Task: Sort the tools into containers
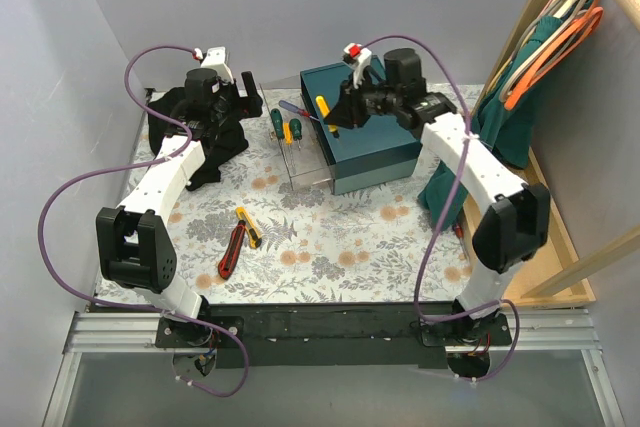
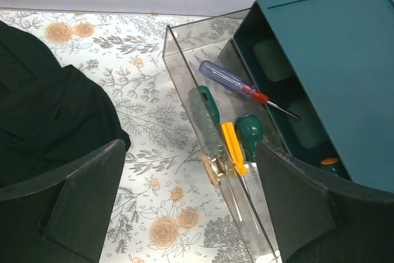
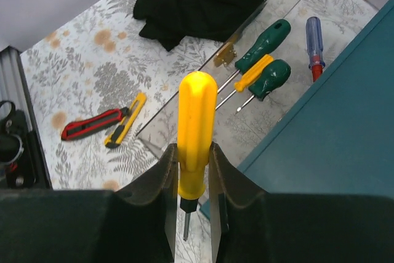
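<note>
The right pincer [image 3: 196, 180] is shut tight on a yellow screwdriver [image 3: 196, 115]. The handle sticks out past its fingers. Just ahead of it is the clear tray [image 2: 178, 53], with a blue screwdriver [image 3: 314, 38] and two green screwdrivers [image 3: 263, 44] inside. The teal box [image 3: 332, 140] is on its right. The left pincer [image 2: 189, 152] is wide open and holds nothing. It hangs near the same tray.

We are reading no text, label, brand, number or sign in any of the views. We are seeing only plain surfaces on the teal box [image 1: 360, 122] and on the handle of the yellow screwdriver [image 3: 196, 133]. Any marking on the red utility knife [image 3: 92, 123] or the yellow utility knife [image 3: 126, 120] is too small for us to tell.
</note>
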`<state>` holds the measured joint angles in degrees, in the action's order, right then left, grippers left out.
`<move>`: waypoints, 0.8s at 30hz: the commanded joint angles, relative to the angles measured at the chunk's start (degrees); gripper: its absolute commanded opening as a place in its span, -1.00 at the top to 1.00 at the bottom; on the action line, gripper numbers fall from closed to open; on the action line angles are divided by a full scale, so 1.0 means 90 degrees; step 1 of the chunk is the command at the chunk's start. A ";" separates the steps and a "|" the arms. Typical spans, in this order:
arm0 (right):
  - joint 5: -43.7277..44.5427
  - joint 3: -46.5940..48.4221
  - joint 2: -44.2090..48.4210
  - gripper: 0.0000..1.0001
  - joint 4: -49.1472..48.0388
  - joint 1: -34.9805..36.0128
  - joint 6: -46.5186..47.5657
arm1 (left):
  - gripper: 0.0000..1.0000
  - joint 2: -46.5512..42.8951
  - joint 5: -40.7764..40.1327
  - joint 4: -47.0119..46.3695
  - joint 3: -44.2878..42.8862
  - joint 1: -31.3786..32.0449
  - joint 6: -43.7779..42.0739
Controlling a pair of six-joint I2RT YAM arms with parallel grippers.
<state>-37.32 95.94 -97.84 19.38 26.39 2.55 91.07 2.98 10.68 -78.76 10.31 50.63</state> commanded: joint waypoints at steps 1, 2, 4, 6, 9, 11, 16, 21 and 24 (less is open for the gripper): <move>0.1448 0.0695 -0.0844 0.97 -0.0737 0.0309 -0.1200 | -0.73 -0.0382 -0.0253 -0.0141 -0.0146 -0.0012 -0.0255; 0.1558 0.1036 -0.1002 0.97 -0.0660 0.0377 -0.1288 | -0.73 -0.0450 -0.0253 -0.0132 -0.0136 -0.0012 -0.0264; 0.1715 0.1292 -0.1334 0.97 -0.0698 0.0427 -0.1328 | -0.73 -0.0489 -0.0244 -0.0141 -0.0087 -0.0002 -0.0294; 0.1774 0.1614 -0.1520 0.97 -0.0688 0.0505 -0.1357 | -0.73 -0.0529 -0.0244 -0.0141 -0.0048 -0.0003 -0.0294; 0.1861 0.1781 -0.1774 0.30 -0.0591 0.0612 -0.1212 | -0.73 -0.0519 -0.0224 -0.0141 -0.0008 -0.0002 -0.0284; 0.1735 0.1840 -0.1775 -0.21 -0.0445 0.0642 -0.1016 | -0.73 -0.0500 -0.0195 -0.0141 -0.0028 -0.0003 -0.0255; 0.1578 0.1022 -0.0918 -0.25 0.0062 0.0496 -0.0304 | -0.73 -0.0402 -0.0165 -0.0229 -0.0096 -0.0003 -0.0196; 0.1706 -0.0589 0.0652 -0.11 0.0892 -0.0128 0.0770 | -0.73 -0.0353 -0.0146 -0.0278 -0.0087 -0.0012 -0.0089; 0.1317 -0.1547 0.1444 -0.02 0.2004 -0.0782 0.2096 | -0.73 -0.0353 -0.0156 -0.0268 -0.0087 -0.0012 -0.0069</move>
<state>-22.92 88.82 -94.83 24.77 26.09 6.33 89.38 1.89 9.26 -78.76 10.26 49.69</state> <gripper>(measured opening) 0.526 0.866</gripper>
